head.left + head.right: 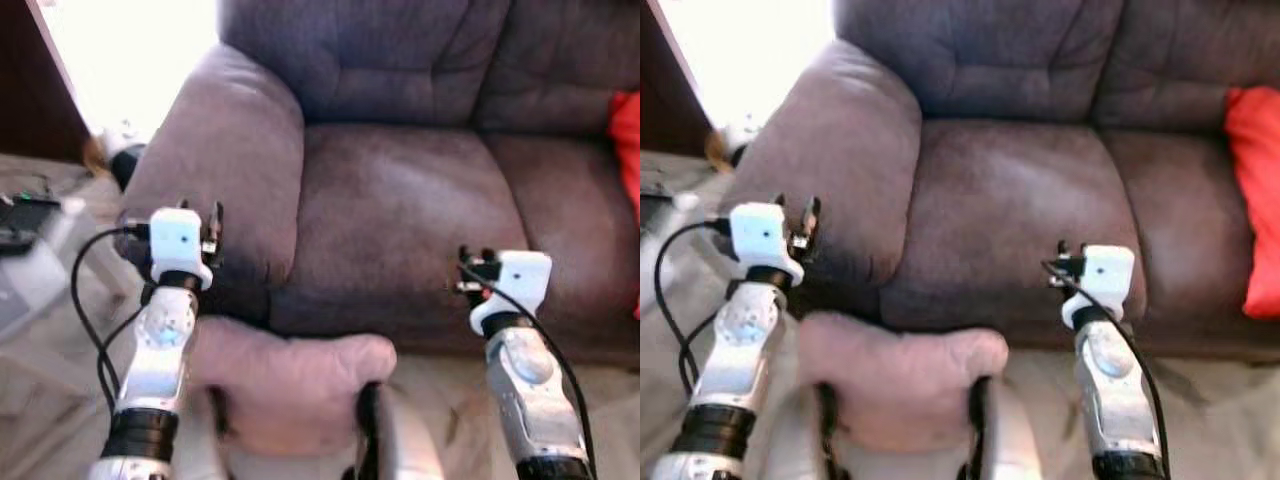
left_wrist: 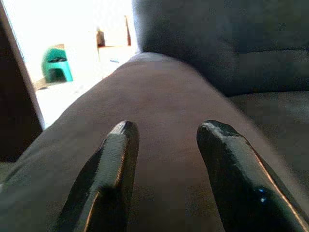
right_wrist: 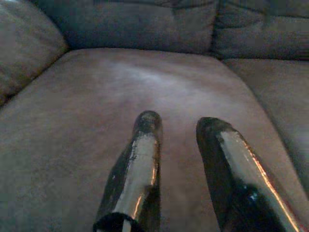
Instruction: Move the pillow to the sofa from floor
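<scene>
A pale pink pillow (image 1: 290, 385) lies low in front of the sofa, just before my body, with neither gripper touching it. The grey-brown sofa (image 1: 400, 200) fills the view ahead. My left gripper (image 2: 166, 128) is raised over the sofa's left armrest (image 1: 220, 150), its fingers (image 1: 213, 225) open with nothing between them. My right gripper (image 3: 176, 121) hovers over the front of the seat cushion (image 3: 120, 82), open and holding nothing. Both arms stand above and on either side of the pillow.
A red cushion (image 1: 1255, 200) rests at the right end of the sofa. A low white table (image 1: 30, 260) with dark items stands to the left. A green stool (image 2: 58, 63) sits in bright light beyond the armrest. Black cables (image 1: 85, 300) hang from my left arm.
</scene>
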Available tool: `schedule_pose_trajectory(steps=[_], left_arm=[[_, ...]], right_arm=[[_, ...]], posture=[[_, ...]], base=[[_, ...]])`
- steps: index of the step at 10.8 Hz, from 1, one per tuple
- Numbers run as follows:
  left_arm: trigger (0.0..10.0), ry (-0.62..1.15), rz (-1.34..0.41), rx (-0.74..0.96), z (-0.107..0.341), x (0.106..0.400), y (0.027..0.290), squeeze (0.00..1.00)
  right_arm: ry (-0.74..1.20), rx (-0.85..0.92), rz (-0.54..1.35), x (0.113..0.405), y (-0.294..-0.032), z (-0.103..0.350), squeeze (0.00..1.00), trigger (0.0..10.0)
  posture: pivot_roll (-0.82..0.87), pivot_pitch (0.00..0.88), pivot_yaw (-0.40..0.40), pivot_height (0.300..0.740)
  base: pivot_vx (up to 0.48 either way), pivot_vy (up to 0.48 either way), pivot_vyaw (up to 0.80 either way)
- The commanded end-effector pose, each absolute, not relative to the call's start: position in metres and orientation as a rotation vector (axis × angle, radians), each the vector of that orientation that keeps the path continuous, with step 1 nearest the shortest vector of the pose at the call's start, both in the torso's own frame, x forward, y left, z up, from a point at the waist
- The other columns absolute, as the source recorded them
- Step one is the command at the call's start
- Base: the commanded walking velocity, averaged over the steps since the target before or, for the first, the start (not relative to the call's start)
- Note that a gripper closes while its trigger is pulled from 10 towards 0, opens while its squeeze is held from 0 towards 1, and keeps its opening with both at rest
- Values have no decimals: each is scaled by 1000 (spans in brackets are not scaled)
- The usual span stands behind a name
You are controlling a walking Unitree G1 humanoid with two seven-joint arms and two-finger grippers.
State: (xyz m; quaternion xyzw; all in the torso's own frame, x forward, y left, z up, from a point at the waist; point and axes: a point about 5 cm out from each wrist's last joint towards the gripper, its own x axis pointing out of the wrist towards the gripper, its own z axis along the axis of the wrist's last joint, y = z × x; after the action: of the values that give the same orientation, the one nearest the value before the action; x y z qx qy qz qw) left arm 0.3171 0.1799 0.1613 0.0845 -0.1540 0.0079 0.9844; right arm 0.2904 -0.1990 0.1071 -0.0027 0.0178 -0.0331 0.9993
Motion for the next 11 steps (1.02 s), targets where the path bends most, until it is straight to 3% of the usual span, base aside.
schedule_pose_trajectory(steps=[1,5,8,11], left_arm=[[10000,-296,31,166,158,314,186,0],[10000,-263,39,171,150,311,190,0],[10000,-240,24,177,147,313,188,0],[10000,-233,24,179,146,313,188,0]], right_arm=[[68,0,-54,287,-196,101,0,10000],[407,-91,-95,256,-199,45,0,10000],[750,96,-90,232,-193,-6,0,10000],[873,250,-47,223,-185,-21,27,10000]], posture=[[24,121,-87,498],[20,126,-86,498],[22,126,-88,498],[28,117,-91,498]], base=[[0,0,0],[0,0,0],[0,0,0],[0,0,0]])
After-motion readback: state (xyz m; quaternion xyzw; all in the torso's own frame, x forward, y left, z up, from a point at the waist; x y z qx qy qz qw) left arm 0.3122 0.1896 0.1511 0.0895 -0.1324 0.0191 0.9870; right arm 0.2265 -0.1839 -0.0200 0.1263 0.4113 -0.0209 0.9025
